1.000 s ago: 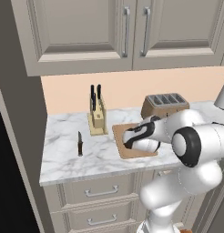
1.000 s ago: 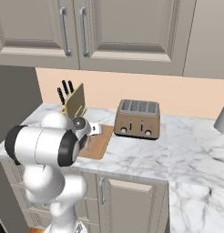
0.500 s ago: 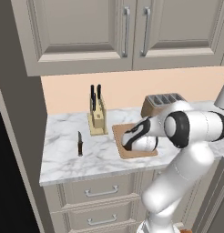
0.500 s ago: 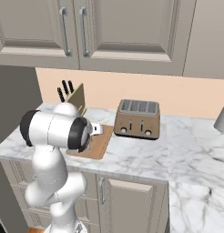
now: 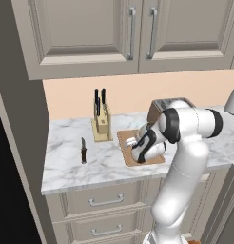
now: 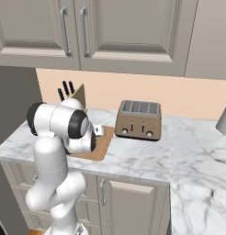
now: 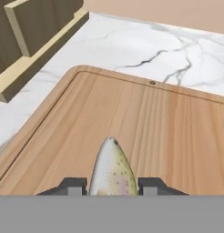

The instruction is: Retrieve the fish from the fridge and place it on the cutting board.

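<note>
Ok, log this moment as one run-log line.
stage: placing | gripper: shut on fish | position: low over cutting board | release: not yet | nearby: knife block, toaster

Fish (image 7: 112,170) between claw (image 7: 112,185) tips, over cutting board (image 7: 177,132).

One fish (image 7: 112,170), one cutting board (image 7: 145,127), one toaster (image 6: 138,120), one loose knife (image 5: 83,150).

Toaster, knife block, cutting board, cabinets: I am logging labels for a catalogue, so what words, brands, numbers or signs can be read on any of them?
None: no readable text shows anywhere.
Toaster: front knobs, no legible marks.
Knife block: plain wood.
Cutting board: plain wood grain, one small dark dot near its rim.
Cabinets: blank doors.
</note>
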### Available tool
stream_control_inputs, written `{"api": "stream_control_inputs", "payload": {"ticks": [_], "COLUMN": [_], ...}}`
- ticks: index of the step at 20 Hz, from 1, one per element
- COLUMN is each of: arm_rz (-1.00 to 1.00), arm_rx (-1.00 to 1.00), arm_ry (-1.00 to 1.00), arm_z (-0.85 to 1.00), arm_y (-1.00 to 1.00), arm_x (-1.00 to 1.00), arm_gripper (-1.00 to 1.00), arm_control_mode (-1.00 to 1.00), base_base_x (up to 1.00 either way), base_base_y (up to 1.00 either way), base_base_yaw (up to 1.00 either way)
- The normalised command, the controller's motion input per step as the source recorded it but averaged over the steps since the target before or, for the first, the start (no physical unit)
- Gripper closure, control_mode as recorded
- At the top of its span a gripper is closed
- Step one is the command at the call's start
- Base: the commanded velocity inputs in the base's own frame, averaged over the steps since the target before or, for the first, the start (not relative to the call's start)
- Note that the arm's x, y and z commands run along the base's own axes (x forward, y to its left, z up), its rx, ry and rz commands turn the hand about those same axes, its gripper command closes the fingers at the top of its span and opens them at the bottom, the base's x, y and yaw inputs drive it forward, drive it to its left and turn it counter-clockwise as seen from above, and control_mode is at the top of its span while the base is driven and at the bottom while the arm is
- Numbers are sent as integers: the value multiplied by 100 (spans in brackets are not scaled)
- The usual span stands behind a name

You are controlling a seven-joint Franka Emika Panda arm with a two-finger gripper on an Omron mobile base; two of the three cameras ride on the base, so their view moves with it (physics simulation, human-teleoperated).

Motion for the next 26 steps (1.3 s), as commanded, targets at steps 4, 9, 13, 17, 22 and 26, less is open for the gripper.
{"api": "stream_control_inputs", "payload": {"ticks": [4, 9, 13, 17, 22, 26], "arm_rz": [0, 0, 0, 0, 0, 0], "arm_rx": [0, 0, 0, 0, -1, 0], "arm_ry": [0, 0, 0, -9, -13, -5], "arm_z": [-32, -28, 2, 39, 37, 47], "arm_y": [-15, -29, -20, 1, 2, 0], "arm_x": [19, 12, 0, -16, -46, -69], "arm_gripper": [-100, -100, -100, -100, -100, -100], "arm_control_mode": [-100, -100, -100, -100, -100, -100], "base_base_x": [0, 0, 0, 0, 0, 0], "base_base_y": [0, 0, 0, 0, 0, 0], "base_base_yaw": [0, 0, 0, 0, 0, 0]}}
